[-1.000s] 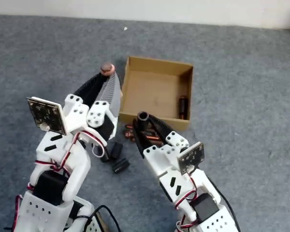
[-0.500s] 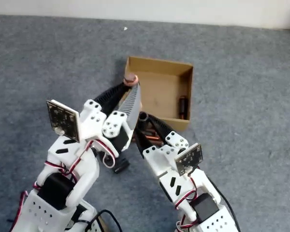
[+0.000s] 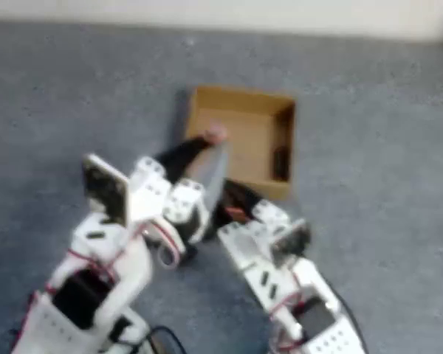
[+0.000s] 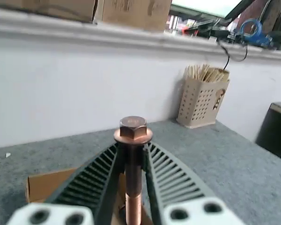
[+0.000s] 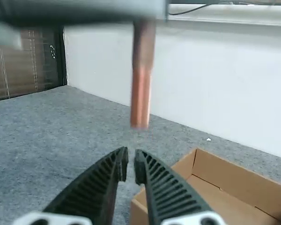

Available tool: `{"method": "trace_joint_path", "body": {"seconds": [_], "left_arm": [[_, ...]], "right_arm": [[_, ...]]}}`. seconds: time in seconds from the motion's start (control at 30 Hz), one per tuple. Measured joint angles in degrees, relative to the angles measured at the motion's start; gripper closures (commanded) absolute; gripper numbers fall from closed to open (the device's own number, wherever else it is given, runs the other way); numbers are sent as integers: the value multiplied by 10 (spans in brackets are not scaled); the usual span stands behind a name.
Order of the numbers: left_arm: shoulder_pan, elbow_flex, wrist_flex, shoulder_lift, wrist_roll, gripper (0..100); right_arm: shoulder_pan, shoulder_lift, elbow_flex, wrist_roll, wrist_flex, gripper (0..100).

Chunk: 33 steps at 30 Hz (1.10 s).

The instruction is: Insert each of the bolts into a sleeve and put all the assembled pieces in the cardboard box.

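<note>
My left gripper point(image 4: 132, 149) is shut on a copper bolt point(image 4: 133, 178), head up and shaft hanging down. In the high view this bolt point(image 3: 215, 134) is held by the left gripper point(image 3: 209, 147) over the near left part of the cardboard box point(image 3: 240, 96). The bolt's shaft point(image 5: 141, 79) hangs just above my right gripper point(image 5: 131, 157), whose fingers stand almost together. The right gripper point(image 3: 229, 193) sits at the box's front wall, shut with nothing between its tips. One dark assembled piece point(image 3: 280, 158) lies inside the box by its right wall.
Loose copper bolts point(image 3: 236, 212) lie on the grey carpet between the two arms. The box's open top point(image 5: 225, 183) is just beyond the right gripper. A perforated holder of wooden sticks point(image 4: 203, 96) stands by the far wall.
The left arm swung right with the bolt, from outside the box's left corner to above the right gripper's tips. The right arm has barely moved.
</note>
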Motion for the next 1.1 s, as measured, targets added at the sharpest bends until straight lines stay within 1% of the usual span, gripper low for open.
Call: {"method": "trace_joint_path", "body": {"seconds": [0.23, 0.33, 0.4, 0.53, 0.63, 0.73, 0.83, 0.93, 1.1], "left_arm": [[0, -30, 3, 0, -4, 994], [-4, -31, 27, -2, -4, 994], [-21, -33, 47, -4, -4, 994], [-84, -46, 98, -36, -4, 994], [-140, -47, 148, -71, -4, 994], [-206, -47, 199, -104, -4, 994], [-282, -47, 240, -125, -4, 994], [-348, -36, 260, -142, -4, 994], [-404, 45, 260, -161, -4, 994]], "right_arm": [[-1, 0, 0, 0, 0, 994], [11, 0, 0, 0, 4, 994], [18, 0, 0, 0, 36, 994], [22, 0, -4, 0, 147, 994], [22, 0, -33, 0, 226, 992], [22, 0, -61, 0, 281, 992], [22, 7, -81, 0, 308, 992], [22, 71, -110, 0, 314, 992], [21, 251, -199, 0, 316, 992]]}}
